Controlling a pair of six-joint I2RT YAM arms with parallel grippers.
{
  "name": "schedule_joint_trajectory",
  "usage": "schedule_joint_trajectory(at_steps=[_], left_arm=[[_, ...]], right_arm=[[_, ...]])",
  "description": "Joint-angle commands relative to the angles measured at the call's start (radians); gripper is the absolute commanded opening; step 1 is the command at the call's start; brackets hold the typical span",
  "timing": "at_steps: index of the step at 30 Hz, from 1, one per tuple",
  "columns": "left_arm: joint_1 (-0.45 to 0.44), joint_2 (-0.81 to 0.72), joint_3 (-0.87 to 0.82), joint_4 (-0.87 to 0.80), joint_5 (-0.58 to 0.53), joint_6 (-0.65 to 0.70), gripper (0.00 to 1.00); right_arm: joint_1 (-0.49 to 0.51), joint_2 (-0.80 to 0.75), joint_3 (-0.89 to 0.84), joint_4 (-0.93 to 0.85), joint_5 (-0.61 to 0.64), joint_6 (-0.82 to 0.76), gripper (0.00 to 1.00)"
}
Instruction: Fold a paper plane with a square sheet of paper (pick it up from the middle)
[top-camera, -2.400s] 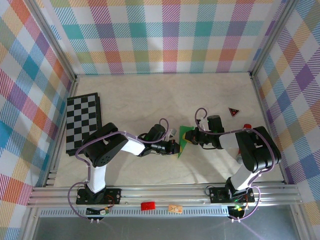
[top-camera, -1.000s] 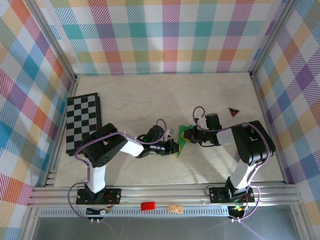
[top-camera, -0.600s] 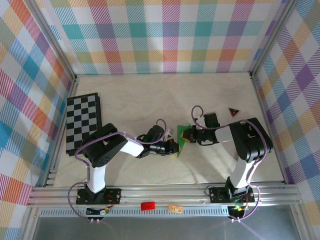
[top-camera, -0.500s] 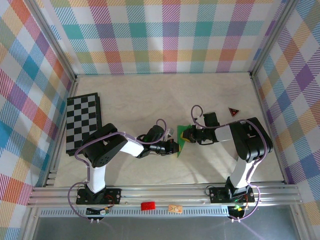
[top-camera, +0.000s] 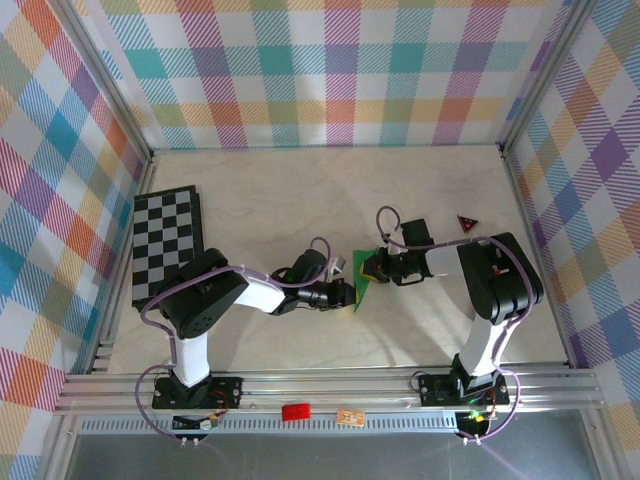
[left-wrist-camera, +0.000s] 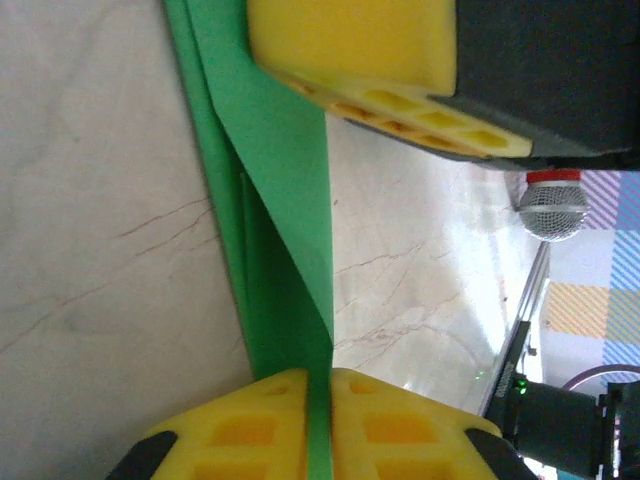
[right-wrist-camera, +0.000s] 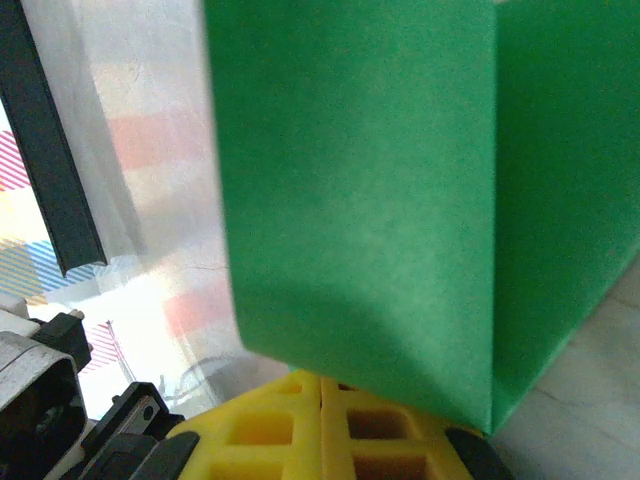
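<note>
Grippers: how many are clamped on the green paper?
1. The left gripper is slightly open around the folded green paper on its left-arm side; the right gripper pinches the opposite side, mid-table.

Marble table (top-camera: 300, 190): chessboard (top-camera: 165, 250) left, small red-black triangle (top-camera: 466, 224) right.

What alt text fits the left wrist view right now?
The left gripper has the edge of the folded green paper between its slightly open yellow foam pads, close to the camera. The paper runs up across the pale marbled table to a second yellow pad at its far end.
</note>
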Motion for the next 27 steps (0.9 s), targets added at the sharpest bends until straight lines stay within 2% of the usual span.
schedule_joint_trajectory(at_steps=[1,8,15,17,23,27], left_arm=[[0.016,-0.004,-0.040,-0.121,0.003,0.030,0.11],[0.013,-0.001,-0.018,-0.147,0.060,0.054,0.05],[0.010,-0.017,-0.029,-0.165,0.097,0.070,0.11],[0.008,-0.034,-0.033,-0.164,0.101,0.073,0.16],[0.008,-0.163,-0.035,-0.243,-0.022,0.102,0.34],[0.010,-0.228,-0.007,-0.301,-0.085,0.120,0.34]], right_arm=[[0.003,0.055,-0.017,-0.106,0.135,-0.021,0.07],[0.003,0.058,-0.017,-0.111,0.142,-0.017,0.07],[0.003,0.055,-0.017,-0.121,0.151,-0.017,0.07],[0.003,0.052,-0.018,-0.124,0.155,-0.017,0.07],[0.003,0.049,-0.020,-0.123,0.153,-0.015,0.06],[0.002,0.046,-0.020,-0.125,0.155,-0.014,0.06]])
